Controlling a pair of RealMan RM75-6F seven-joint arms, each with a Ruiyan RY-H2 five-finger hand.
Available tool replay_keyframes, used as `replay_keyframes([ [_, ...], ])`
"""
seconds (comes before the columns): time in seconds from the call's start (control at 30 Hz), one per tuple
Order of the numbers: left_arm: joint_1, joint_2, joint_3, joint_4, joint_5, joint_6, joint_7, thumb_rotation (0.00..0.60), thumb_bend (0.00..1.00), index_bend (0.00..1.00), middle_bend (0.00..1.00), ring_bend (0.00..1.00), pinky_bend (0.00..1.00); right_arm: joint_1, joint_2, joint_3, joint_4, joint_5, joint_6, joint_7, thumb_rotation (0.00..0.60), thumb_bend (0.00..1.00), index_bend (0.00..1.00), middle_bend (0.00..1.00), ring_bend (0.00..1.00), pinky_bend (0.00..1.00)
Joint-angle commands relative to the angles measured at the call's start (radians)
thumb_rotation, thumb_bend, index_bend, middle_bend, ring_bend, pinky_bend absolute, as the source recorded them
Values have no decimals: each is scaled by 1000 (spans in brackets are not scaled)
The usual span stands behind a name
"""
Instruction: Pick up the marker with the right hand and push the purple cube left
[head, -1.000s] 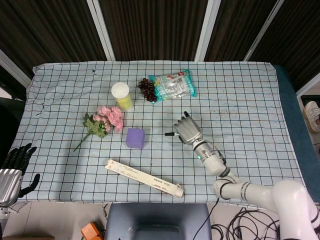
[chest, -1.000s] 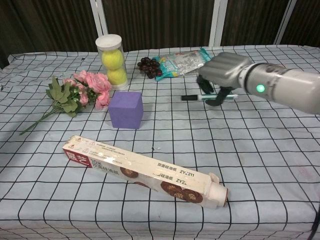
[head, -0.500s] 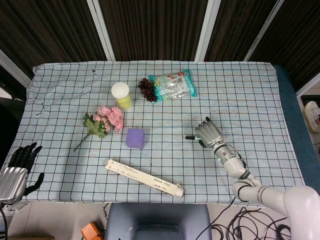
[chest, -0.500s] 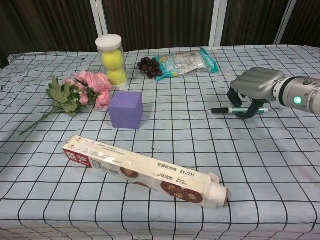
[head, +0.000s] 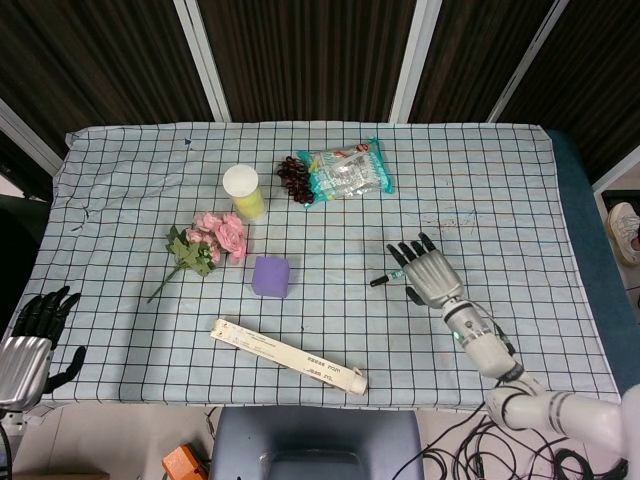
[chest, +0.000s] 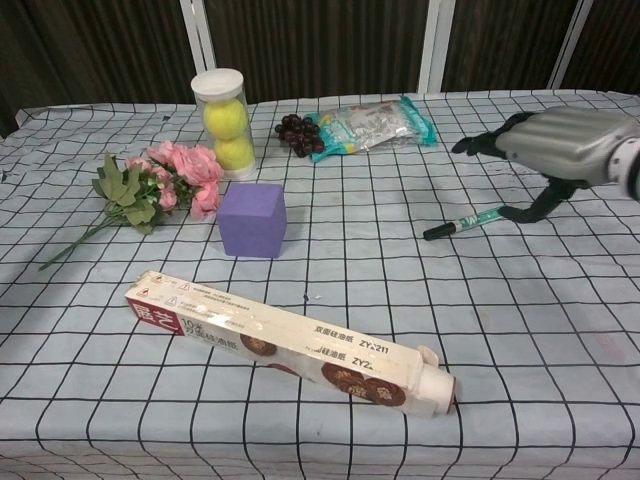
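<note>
The purple cube (head: 270, 276) (chest: 252, 220) stands on the checked cloth near the table's middle. Well to its right, a thin marker (head: 385, 278) (chest: 462, 222) with a black cap lies slanted on the cloth. My right hand (head: 428, 272) (chest: 555, 150) hovers at the marker's right end with its fingers spread and nothing in its grasp; the thumb reaches down close to that end. My left hand (head: 30, 335) hangs off the table's near left corner, fingers apart and holding nothing.
A tube of tennis balls (head: 243, 190) (chest: 224, 122) and pink flowers (head: 205, 243) (chest: 160, 180) sit left of the cube. Grapes (head: 293, 177) and a snack bag (head: 347, 170) lie further back. A long baking-paper box (head: 288, 355) (chest: 290, 342) lies diagonally near the front edge.
My right hand carried the marker rightward, away from the cube, then spread its fingers. The marker now lies loose and slanted on the cloth. My left hand barely moved.
</note>
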Motion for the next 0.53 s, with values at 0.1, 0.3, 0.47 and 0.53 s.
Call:
replay_keyframes([
  [0.1, 2, -11, 0, 8, 16, 14, 20, 600, 423, 0, 0, 0, 68, -384, 284, -149, -378, -238, 570, 84, 600, 446, 54, 87, 43, 85],
  [0.3, 7, -17, 11, -4, 29, 18, 52, 600, 423, 0, 0, 0, 66, -577, 230, -195, -239, -277, 733, 288, 600, 388, 5, 27, 0, 13],
  [0.47, 11, -20, 9, -8, 34, 29, 64, 600, 422, 0, 0, 0, 66, -604, 236, -150, -218, -331, 796, 321, 600, 366, 0, 0, 0, 0],
  [0.53, 10, -21, 10, -9, 34, 27, 68, 600, 422, 0, 0, 0, 66, -611, 238, -149, -221, -327, 772, 319, 600, 366, 0, 0, 0, 0],
])
